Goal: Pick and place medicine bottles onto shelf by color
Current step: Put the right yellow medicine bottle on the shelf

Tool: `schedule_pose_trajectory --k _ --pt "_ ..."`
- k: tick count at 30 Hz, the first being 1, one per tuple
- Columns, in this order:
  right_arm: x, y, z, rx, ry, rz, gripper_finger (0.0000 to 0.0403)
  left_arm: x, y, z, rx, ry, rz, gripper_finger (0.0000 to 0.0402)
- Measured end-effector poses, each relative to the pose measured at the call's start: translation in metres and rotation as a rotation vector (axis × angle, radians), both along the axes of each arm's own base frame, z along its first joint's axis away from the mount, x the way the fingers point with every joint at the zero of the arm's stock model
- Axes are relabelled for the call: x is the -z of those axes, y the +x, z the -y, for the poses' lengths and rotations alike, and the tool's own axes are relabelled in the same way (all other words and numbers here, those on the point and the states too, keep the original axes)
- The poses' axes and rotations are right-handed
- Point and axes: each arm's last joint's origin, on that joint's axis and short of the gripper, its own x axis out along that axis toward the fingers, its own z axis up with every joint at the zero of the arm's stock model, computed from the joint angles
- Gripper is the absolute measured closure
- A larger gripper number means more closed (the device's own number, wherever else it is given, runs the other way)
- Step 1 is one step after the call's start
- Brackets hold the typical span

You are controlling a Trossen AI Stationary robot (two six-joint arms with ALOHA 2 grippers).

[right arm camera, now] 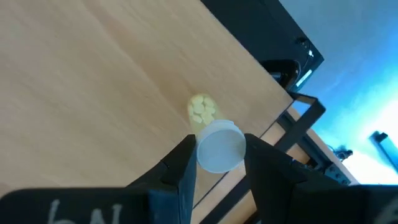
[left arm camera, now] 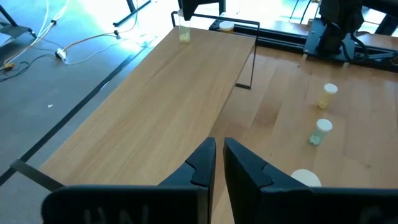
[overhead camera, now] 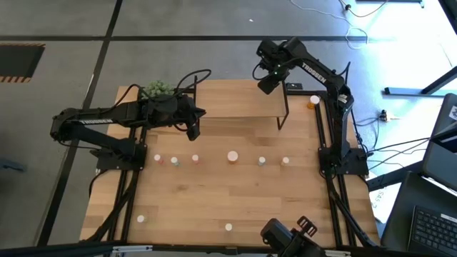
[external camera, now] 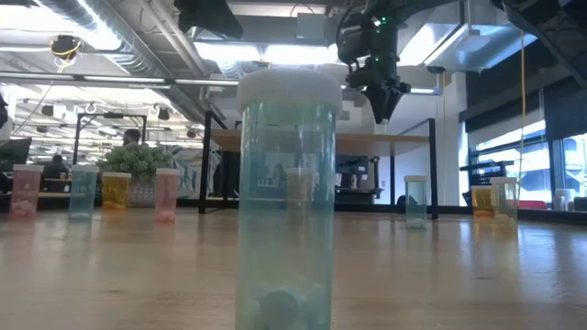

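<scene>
Low view looks level across a light-wood tabletop (external camera: 440, 266) into an open room with ceiling ducts, strip lights and tall windows on the right. Nearest the lens stands one pale blue-green bottle (external camera: 286, 197), white-capped, with tablets in its base. Behind it a loose row of bottles stands on the tabletop: pink, blue-green, orange and pink to the left, one pale one at centre, and a pale green one and two yellowish ones to the right. A potted plant (external camera: 139, 170) sits beyond the left group.

Farther back stands the shelf (overhead camera: 235, 98), a light board on a thin black frame. The right gripper (right arm camera: 214, 158) hangs over the shelf's right end, its fingers clamped on the white cap of a yellow-green bottle (right arm camera: 202, 112); whether the bottle's base touches the board cannot be told. The left gripper (left arm camera: 219, 158) hovers over the shelf's near edge, fingers nearly together and holding nothing.

From above, the high view counts eight bottles on the tabletop and one orange one (overhead camera: 314, 101) beside the shelf's right end.
</scene>
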Motion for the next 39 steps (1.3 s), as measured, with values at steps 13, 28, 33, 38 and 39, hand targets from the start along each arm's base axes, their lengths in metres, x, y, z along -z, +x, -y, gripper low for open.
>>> schedule_pose_trajectory --k 13,28,33,38,39 --pt "0.0000 -0.0020 0.0003 0.008 -0.028 -0.042 0.0279 0.0000 0.0000 0.0000 0.000 0.000 0.000 0.0374" --pt "0.0001 -0.0014 -0.0003 0.029 -0.002 -0.013 0.0279 0.0000 0.0000 0.0000 0.000 0.000 0.000 0.0374" --pt "0.0001 -0.0013 -0.0003 0.028 -0.002 -0.014 0.0277 0.0000 0.0000 0.0000 0.000 0.000 0.000 0.0374" --pt "0.0001 -0.0013 -0.0003 0.026 -0.003 -0.014 0.0260 0.0000 0.0000 0.0000 0.000 0.000 0.000 0.0374" --pt "0.0001 -0.0013 -0.0003 0.026 -0.003 -0.014 0.0256 0.0000 0.0000 0.0000 0.000 0.000 0.000 0.0374"
